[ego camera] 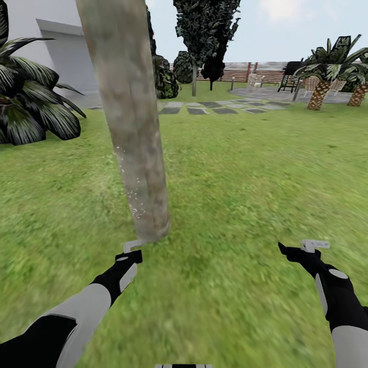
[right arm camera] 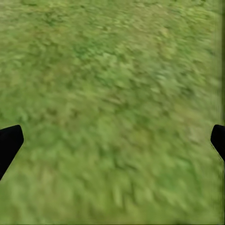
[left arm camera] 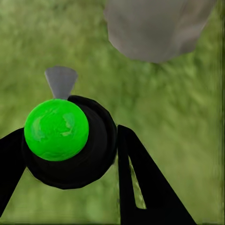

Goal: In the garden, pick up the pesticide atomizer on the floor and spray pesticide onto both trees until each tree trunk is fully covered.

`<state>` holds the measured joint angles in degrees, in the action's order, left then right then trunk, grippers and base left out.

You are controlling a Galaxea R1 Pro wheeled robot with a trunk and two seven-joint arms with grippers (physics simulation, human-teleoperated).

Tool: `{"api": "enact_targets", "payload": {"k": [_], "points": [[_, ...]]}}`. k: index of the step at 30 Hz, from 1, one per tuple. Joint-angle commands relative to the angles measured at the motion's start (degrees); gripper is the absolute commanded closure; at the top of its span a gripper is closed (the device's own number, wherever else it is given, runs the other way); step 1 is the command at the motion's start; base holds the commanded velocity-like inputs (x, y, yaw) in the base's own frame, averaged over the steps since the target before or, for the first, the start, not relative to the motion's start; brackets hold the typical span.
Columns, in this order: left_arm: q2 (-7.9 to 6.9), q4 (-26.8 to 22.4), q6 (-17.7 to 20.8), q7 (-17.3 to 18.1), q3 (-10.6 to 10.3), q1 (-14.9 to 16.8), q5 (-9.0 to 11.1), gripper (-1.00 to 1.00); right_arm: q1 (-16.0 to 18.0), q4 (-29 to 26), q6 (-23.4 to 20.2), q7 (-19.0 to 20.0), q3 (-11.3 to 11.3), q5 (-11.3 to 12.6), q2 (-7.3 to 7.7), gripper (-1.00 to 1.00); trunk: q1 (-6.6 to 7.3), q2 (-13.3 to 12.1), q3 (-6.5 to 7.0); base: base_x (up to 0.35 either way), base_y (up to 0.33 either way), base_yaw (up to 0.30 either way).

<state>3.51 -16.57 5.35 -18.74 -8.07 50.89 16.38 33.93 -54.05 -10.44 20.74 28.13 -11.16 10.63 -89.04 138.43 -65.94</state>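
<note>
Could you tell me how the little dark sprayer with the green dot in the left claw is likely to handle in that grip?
The small dark sprayer with its bright green dot looks rigid and probably light, being smaller than the left claw. Its rounded body might twist between the fingers.

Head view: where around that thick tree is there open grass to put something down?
Open lawn spreads between the tree trunk and the palms, reaching back to the stepping stones. It is tighter near the spiky shrub and at the trunk's base, where the left gripper holds the atomizer.
</note>
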Motion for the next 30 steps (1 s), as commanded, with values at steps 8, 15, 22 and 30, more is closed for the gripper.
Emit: {"api": "enact_targets", "payload": {"k": [8, 15, 22, 30], "points": [[0.51, 0.2, -0.1, -0.1, 0.0, -0.1, -0.1, 1.0, 0.0, 0.2, 0.1, -0.2, 0.0, 0.0, -0.11, -1.0, 0.0, 0.0, 0.0, 0.16, -0.244, 0.101], [1.11, 0.3, -0.1, -0.1, 0.1, -0.1, -0.1, 1.0, 0.0, 0.1, 0.1, -0.2, 0.0, 0.1, -0.17, -1.0, 0.0, 0.0, 0.0, 0.095, -0.251, 0.101], [1.01, 0.3, 0.0, -0.1, 0.1, -0.1, -0.1, 1.0, 0.0, 0.2, 0.1, -0.3, -0.1, 0.0, -0.19, -1.0, 0.0, 0.0, 0.0, 0.002, -0.271, 0.001], [0.99, 0.3, -0.1, -0.1, 0.1, -0.1, 0.0, 1.0, 0.0, 0.7, 0.2, -0.3, -0.1, 0.0, -0.26, -1.0, 0.0, 0.0, 0.0, 0.211, -0.206, 0.224]]}}
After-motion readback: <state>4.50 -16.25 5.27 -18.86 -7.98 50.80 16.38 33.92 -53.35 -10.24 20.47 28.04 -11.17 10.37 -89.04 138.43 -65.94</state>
